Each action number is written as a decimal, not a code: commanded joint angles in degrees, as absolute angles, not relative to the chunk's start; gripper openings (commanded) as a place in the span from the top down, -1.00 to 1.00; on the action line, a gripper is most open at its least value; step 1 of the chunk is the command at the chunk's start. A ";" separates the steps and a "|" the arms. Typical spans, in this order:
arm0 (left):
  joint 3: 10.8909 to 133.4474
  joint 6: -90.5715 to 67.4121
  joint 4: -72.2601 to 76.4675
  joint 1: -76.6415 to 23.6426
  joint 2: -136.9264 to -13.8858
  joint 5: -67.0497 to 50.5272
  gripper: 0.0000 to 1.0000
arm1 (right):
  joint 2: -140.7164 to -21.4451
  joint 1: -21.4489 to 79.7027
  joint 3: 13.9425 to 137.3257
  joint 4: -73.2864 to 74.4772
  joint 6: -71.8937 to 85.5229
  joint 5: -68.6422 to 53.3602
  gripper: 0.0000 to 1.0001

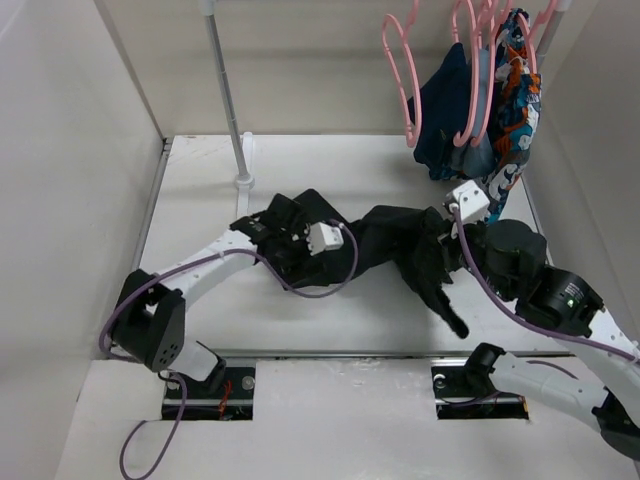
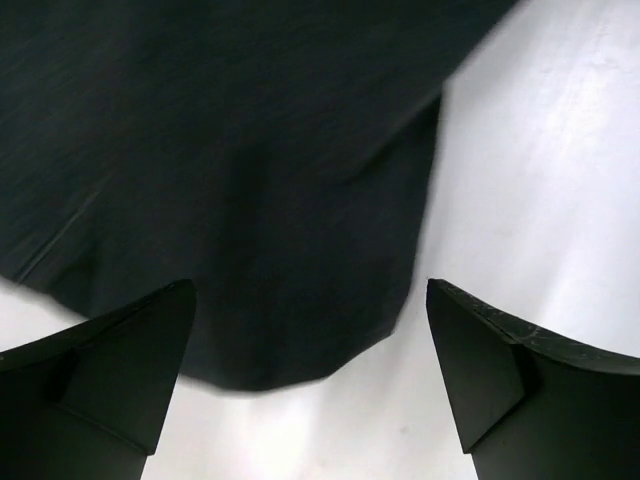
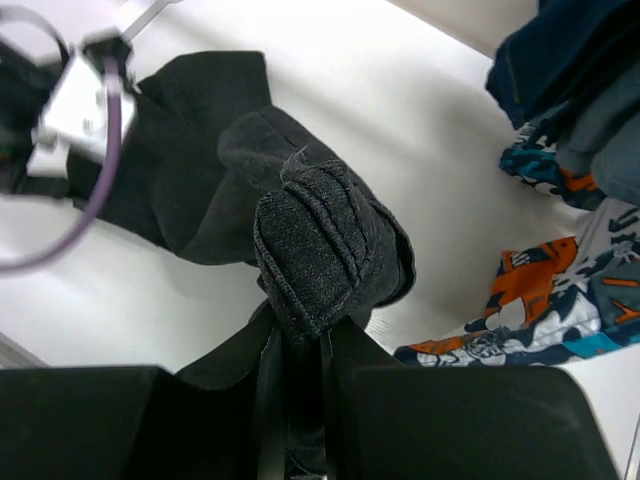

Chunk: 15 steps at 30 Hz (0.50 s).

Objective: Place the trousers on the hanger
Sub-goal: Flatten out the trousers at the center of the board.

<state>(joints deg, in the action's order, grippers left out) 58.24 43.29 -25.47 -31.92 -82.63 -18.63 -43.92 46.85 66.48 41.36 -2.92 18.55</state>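
Black trousers [image 3: 320, 240] pinched by the right tool [image 3: 297, 375]; left tool [image 2: 310, 290] spread over them.

Plain white table [image 1: 200, 195], black trousers [image 1: 390, 242] sprawled across the middle, and a rack pole [image 1: 226, 95] standing near the back.

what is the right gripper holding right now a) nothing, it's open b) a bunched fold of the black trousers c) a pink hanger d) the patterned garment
b: the right wrist view shows the right gripper pinched shut on a bunched fold of the black trousers.
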 commanded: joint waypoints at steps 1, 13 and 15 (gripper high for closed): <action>55.83 42.54 -23.65 -37.50 -84.45 -20.13 -0.98 | -42.53 46.41 68.12 37.26 -1.23 22.32 1.00; 52.73 36.04 -13.00 -32.09 -91.15 -0.70 0.90 | -46.40 45.80 68.64 35.60 -1.84 22.85 1.00; 54.13 35.51 -14.49 -27.80 -87.12 -0.70 1.00 | -48.24 45.18 68.64 32.79 -4.29 22.07 1.00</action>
